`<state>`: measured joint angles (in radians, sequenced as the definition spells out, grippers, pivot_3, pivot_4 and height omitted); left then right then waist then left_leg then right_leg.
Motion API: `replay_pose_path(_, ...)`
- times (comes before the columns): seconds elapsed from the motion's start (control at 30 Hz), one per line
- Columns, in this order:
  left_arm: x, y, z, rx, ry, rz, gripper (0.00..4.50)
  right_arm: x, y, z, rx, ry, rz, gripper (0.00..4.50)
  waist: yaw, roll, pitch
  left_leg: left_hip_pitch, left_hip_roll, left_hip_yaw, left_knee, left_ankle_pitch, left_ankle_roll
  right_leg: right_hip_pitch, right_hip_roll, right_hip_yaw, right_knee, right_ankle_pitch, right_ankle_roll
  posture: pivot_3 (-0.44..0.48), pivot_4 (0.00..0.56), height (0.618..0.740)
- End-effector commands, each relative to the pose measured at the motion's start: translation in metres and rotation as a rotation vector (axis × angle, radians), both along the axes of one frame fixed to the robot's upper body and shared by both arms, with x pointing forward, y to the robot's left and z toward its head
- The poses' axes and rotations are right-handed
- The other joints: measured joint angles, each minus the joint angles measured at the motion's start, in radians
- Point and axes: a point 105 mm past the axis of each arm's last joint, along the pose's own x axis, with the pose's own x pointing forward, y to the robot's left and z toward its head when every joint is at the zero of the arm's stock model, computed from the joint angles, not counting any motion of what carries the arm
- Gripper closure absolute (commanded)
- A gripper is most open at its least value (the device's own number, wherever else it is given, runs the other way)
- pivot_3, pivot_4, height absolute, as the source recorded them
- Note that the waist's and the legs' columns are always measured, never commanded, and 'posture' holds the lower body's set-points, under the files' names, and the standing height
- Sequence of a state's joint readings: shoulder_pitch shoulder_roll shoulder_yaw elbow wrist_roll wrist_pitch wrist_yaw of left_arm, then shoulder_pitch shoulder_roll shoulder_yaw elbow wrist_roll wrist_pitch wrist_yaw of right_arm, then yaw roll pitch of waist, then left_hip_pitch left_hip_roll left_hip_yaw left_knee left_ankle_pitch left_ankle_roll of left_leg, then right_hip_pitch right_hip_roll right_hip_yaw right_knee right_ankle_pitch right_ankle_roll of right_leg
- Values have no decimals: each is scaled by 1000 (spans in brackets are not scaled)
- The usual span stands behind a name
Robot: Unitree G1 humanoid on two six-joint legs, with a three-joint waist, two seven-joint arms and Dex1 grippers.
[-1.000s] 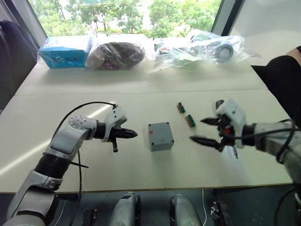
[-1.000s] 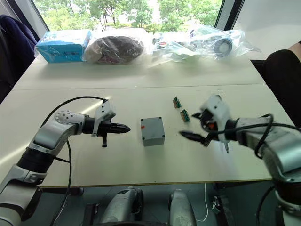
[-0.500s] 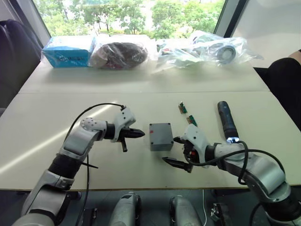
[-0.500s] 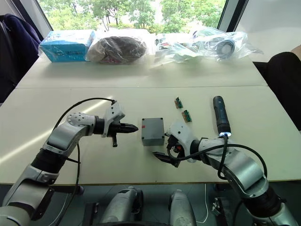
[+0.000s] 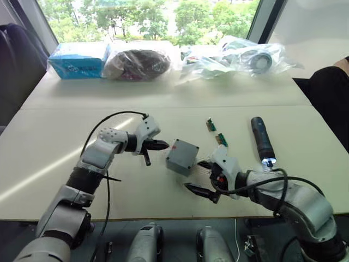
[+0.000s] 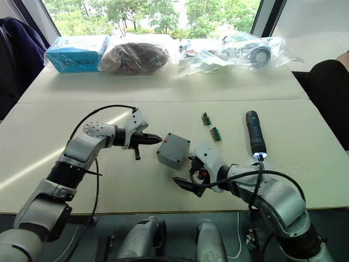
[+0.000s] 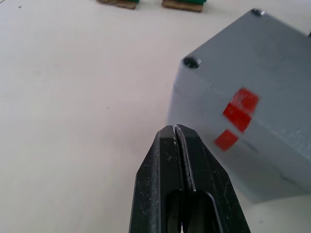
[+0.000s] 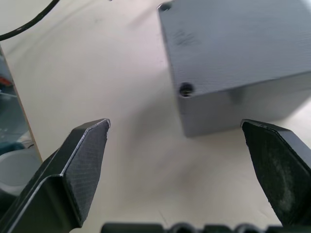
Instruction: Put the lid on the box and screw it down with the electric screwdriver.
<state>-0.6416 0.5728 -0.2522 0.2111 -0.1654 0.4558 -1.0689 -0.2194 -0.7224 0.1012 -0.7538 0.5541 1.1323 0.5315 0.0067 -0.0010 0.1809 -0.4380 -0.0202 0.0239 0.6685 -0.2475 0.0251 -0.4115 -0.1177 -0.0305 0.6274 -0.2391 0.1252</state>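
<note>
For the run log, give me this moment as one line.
left gripper: shut, at box | right gripper: open, near box | electric screwdriver: on table

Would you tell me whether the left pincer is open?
No, the left pincer has its two black fingers pressed together beside the box.

No readable text, number or brand is showing anywhere; the box [image 7: 252,97] is carrying 2 plain red marks without letters; printing on the blue carton [image 5: 76,59] at the table's far left corner is staying illegible.
</note>
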Motion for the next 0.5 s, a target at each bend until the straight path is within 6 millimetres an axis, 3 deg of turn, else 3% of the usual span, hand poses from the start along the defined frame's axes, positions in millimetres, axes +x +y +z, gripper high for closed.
replay_pose_path(0.03, -19, 6, 1, -2, 30, -39, 4500, 18, -20, 5, -128, -104, -2, 39, -2, 0, 0, 1, 0, 0, -1, 0, 0, 0, 0, 0, 0, 0, 0, 0, 150, 740)
replay_pose_path(0.27, -66, -11, -6, -44, 147, -150, 4500, 55, -17, 4, -147, -217, 171, 39, 3, 0, 0, 1, 0, 0, 0, 0, 0, 1, 0, 0, 0, 0, 0, 0, 150, 740)
replay_pose_path(0.5, -72, -29, -8, -73, 152, -157, 4500, 71, -10, -6, -219, -272, 361, 39, 3, 0, 0, 1, 0, 0, 0, 0, 0, 1, 0, 0, 0, 0, 0, 0, 150, 740)
